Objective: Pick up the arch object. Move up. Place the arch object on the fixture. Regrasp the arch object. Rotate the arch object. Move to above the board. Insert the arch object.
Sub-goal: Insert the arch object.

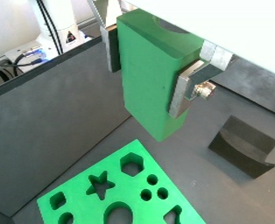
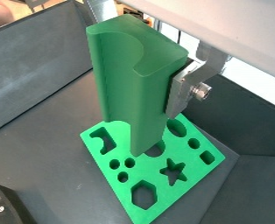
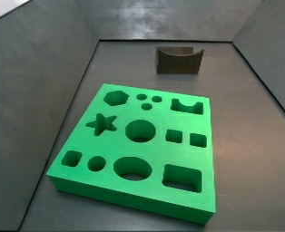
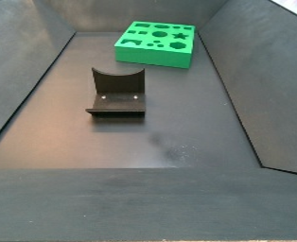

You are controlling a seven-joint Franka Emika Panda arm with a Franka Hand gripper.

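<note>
My gripper [image 1: 150, 74] is shut on the arch object [image 1: 151, 83], a tall bright green block with a curved notch at its upper end. Its silver fingers [image 1: 189, 87] clamp the block's two sides. The arch object hangs above the dark floor, well clear of it, in both wrist views [image 2: 128, 87]. The green board [image 1: 155, 164] with its shaped cutouts lies below, also seen in a wrist view [image 2: 146, 171] and in both side views [image 3: 114, 149] [image 4: 158, 57]. The dark fixture [image 1: 243, 144] [image 3: 178, 60] [image 4: 117, 95] stands apart from the board. Neither gripper nor arch object shows in the side views.
Dark walls enclose the floor on all sides in both side views. The fixture's corner shows at the edge of a wrist view [image 2: 2, 206]. Cables and white equipment [image 1: 23, 52] lie outside the wall.
</note>
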